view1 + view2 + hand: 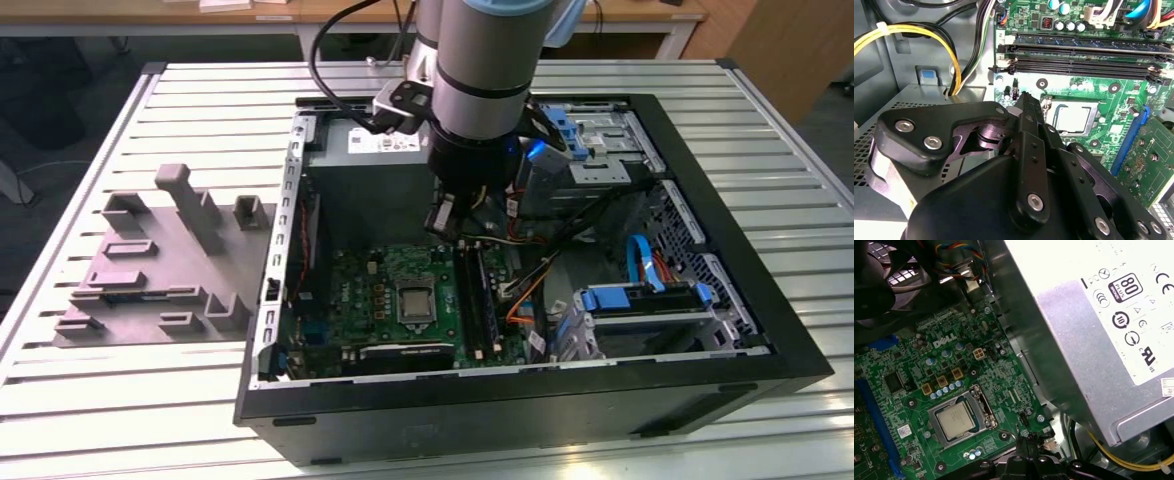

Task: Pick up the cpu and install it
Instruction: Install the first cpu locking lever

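I'm working in what looks like a robotics lab or workshop. The bench [200,400] is slatted aluminium, and an open computer case [747,330] lies flat on it beside a grey moulded fixture plate [147,280]. Past the bench I see a wooden desk [627,15] and a dark floor. The arm [481,80] reaches down into the case.
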`<state>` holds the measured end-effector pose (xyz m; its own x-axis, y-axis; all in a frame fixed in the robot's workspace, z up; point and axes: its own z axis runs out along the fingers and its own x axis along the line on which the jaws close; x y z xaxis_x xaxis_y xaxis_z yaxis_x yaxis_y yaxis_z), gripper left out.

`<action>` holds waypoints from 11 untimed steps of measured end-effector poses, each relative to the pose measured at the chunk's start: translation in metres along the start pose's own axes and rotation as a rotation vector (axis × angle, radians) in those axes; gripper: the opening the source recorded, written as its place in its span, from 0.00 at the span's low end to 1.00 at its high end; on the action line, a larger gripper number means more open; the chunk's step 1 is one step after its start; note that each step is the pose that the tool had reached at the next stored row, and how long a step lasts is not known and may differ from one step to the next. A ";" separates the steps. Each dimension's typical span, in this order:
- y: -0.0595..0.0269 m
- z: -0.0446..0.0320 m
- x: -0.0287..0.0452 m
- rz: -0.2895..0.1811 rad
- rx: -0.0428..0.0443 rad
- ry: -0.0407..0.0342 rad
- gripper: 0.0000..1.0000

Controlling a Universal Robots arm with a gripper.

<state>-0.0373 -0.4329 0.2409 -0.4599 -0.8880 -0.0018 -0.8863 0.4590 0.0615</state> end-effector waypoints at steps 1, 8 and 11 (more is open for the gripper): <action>0.0001 0.0001 -0.0003 0.000 0.0000 -0.0001 0.11; 0.0002 -0.0001 -0.0010 0.000 0.0000 0.0001 0.11; 0.0004 -0.0001 -0.0021 0.000 0.0000 0.0000 0.11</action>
<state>-0.0366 -0.4309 0.2410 -0.4597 -0.8880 -0.0018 -0.8864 0.4588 0.0615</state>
